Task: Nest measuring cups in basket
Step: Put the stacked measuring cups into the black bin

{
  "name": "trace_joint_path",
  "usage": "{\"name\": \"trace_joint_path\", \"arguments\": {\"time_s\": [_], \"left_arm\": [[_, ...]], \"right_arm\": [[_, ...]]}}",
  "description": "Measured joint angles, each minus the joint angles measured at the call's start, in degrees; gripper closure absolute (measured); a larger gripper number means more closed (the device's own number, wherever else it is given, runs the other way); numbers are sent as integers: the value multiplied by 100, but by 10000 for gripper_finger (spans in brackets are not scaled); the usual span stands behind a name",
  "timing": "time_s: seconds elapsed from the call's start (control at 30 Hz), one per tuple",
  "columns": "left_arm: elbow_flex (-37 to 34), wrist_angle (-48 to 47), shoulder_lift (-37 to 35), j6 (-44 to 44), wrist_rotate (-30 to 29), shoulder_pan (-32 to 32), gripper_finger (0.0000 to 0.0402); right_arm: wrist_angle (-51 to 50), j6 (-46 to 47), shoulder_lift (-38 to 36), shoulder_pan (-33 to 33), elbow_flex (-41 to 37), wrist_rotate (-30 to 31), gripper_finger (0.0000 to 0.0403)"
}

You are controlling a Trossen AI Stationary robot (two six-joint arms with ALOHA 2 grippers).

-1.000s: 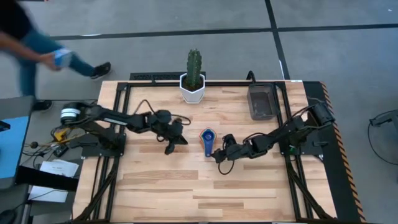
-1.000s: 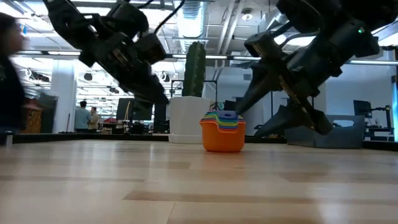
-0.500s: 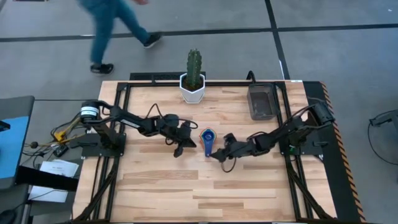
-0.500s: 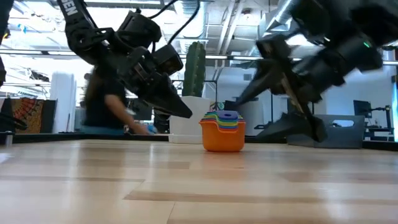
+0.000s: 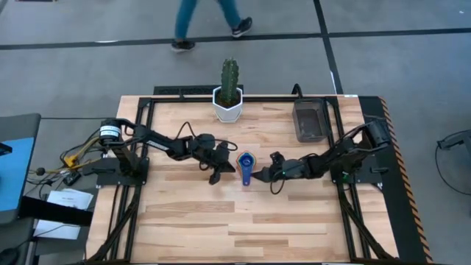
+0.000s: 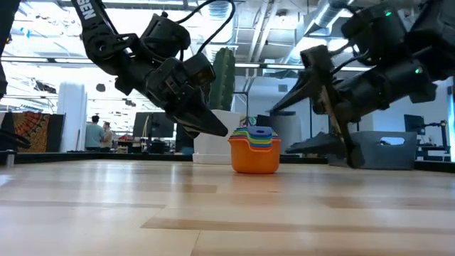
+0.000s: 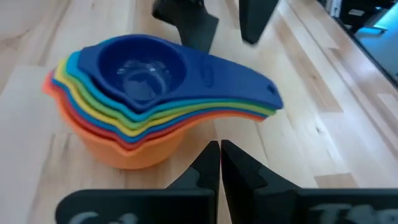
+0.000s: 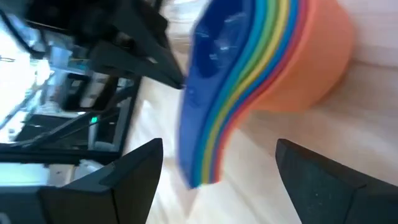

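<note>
Light wood plank surface (image 5: 221, 221) with a black frame round its edges. At the far edge there's a green cactus (image 5: 229, 79) standing upright in a white hexagonal pot (image 5: 228, 107); from table height the cactus (image 6: 222, 78) rises over the pot (image 6: 211, 135). Past the far edge, a person's legs in jeans (image 5: 210, 18) cross the grey floor. A blue panel (image 5: 15, 173), some cables and papers sit off the left side. Two people (image 6: 98, 134) stand far back in the room.

Left gripper (image 5: 221, 174) with jaws closed, right gripper (image 5: 263, 173) with jaws spread wide, both arms reaching toward table centre
</note>
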Motion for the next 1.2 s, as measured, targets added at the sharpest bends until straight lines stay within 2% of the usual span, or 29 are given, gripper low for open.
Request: {"name": "trace_joint_path", "arguments": {"time_s": [0.13, 0.33, 0.57, 1.2], "left_arm": [[0, -19, 0, -5, -61, 10, 400], [0, -28, 0, -94, -116, 24, 400], [0, -94, 0, -151, -138, 24, 400], [0, -96, -2, -160, -199, 63, 400]], "right_arm": [[134, 80, 431, -1, 210, -197, 73], [969, 36, 1180, 30, 683, -529, 74], [1346, 52, 1472, 22, 780, -559, 82], [1262, 76, 1485, -164, 774, -607, 248]]}}
